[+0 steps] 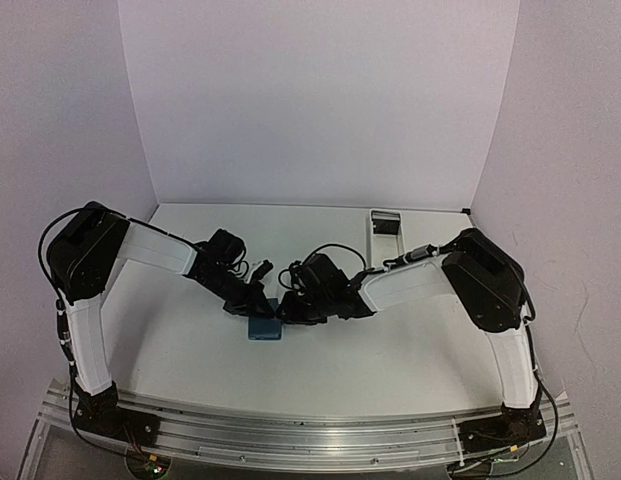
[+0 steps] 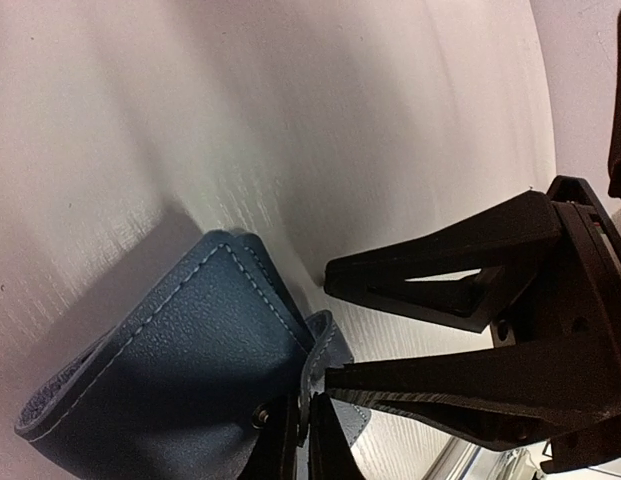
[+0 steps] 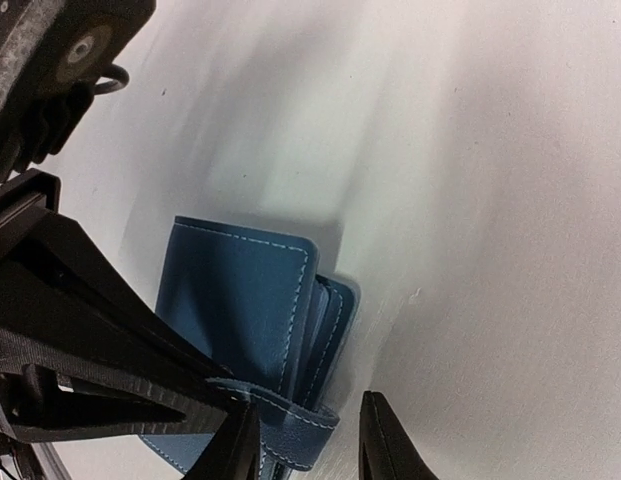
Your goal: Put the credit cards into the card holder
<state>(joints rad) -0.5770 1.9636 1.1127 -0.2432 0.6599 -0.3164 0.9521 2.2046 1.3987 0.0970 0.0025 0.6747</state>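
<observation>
Mid-table, card holder [image 1: 265, 329] tab points to right gripper (left gripper [image 1: 262, 308] pinching)

The tray [image 1: 386, 225] lies behind and right of the card holder [image 1: 265, 329].

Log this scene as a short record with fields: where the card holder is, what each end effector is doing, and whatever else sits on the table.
card holder: dark blue, folded, lying mid-table, tab sticking out
left end effector: shut on the card holder's edge near the tab
right end effector: open, one finger on each side of the tab
white tray: far right of the table, away from both end effectors
</observation>
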